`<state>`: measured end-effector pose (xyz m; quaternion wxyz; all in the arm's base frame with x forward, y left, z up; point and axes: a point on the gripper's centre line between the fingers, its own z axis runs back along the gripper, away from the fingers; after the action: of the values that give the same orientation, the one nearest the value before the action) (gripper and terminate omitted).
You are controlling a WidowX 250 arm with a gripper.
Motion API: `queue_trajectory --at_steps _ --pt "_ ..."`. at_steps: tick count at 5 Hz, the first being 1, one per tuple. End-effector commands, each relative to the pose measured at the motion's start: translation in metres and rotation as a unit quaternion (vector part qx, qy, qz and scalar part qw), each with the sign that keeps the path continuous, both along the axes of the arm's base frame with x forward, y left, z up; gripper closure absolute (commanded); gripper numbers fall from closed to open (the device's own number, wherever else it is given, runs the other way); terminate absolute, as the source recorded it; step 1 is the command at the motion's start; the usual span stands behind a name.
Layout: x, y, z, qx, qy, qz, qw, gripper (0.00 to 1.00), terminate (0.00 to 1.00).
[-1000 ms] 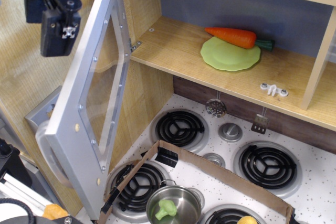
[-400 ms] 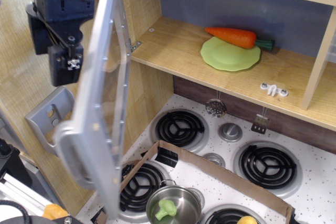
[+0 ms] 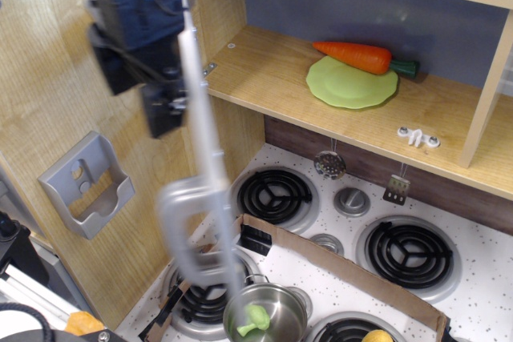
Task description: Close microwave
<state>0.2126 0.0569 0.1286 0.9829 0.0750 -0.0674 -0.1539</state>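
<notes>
Black gripper (image 3: 164,106), as I see it, presses the outer face of the microwave (image 3: 337,78) door (image 3: 204,150); finger state I cannot tell. Door stands edge-on, half open. Inside: carrot (image 3: 357,55) on green plate (image 3: 351,84).

no readable text, no labels, no numbers anywhere in view

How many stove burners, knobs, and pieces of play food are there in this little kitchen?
Stove burners: 4
Knobs: 2
Play food: 4, the carrot, the green piece in the pot, two yellow-orange bits at the bottom edge
Total: 10
</notes>
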Motion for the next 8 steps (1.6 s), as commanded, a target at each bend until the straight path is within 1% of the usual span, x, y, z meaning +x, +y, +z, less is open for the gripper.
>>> queue_trajectory --at_steps 1,2,4,5,6,8 --pt "0.045 -0.034 0.006 -0.031 -0.112 0.008 0.9933 0.0 0.0" --pt "0.069 -0.047 0.004 -0.043 -0.128 -0.002 0.9908 0.0 0.0" --pt "0.11 -0.067 -0.002 -0.073 -0.147 -0.038 0.9857 0.0 0.0" --pt "0.116 -0.075 -0.01 -0.089 -0.158 -0.052 0.9821 0.0 0.0" --pt "0.118 -0.081 -0.01 -0.092 -0.172 -0.06 0.979 0.0 0.0" --pt "0.127 -0.084 -0.005 -0.087 -0.179 -0.074 0.9771 0.0 0.0"
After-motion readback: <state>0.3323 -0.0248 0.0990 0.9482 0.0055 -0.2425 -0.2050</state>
